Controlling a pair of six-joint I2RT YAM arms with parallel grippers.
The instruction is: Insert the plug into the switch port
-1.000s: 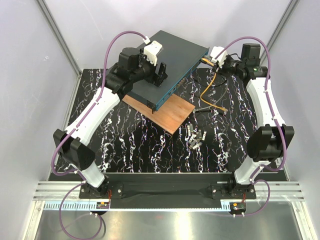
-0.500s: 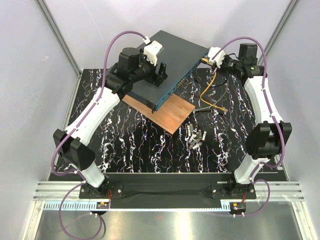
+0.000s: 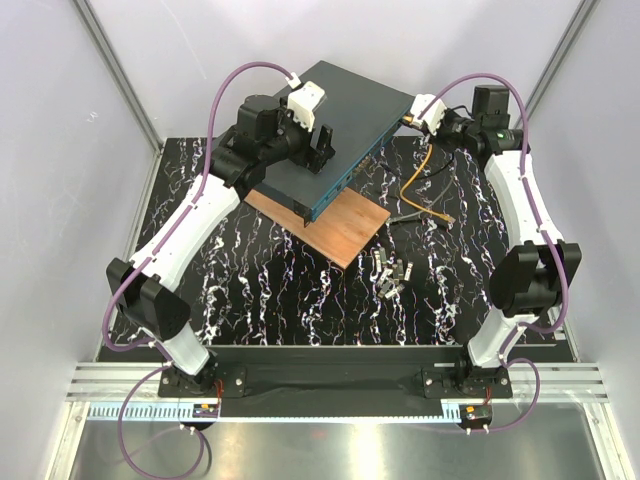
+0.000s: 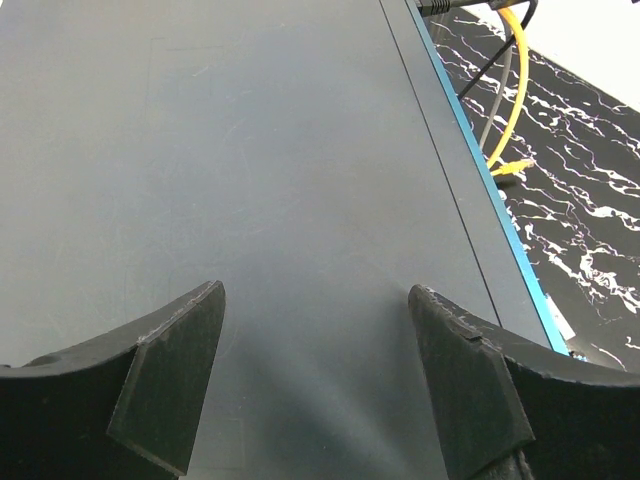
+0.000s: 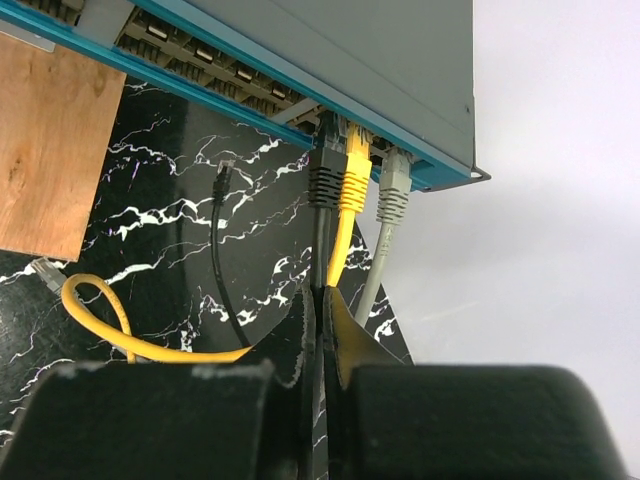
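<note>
Left tool [image 4: 315, 385] wide over switch [image 4: 250, 150], to brace; right tool [image 5: 320, 300] shut below plug [image 5: 355, 175], apparently seated in port [image 5: 356, 130], surface's [image 3: 250, 300] far edge.

The corner end of the teal-blue front face [image 5: 210, 93] of the flat dark grey switch box [image 3: 360, 100] is being crowded by a black cable [image 5: 322, 185], a yellow cable [image 5: 356, 180] and a grey cable [image 5: 393, 195], all plugged in. The sockets [image 5: 200, 50] further left are being left reachable over the brown wooden board [image 5: 50, 150].

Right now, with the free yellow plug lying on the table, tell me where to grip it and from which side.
Take the yellow plug by its boot, just behind the tip, straight down from above, fingers across its width. It lies flat on the table with its cable trailing behind, so probably only its underside is blocked.
</note>
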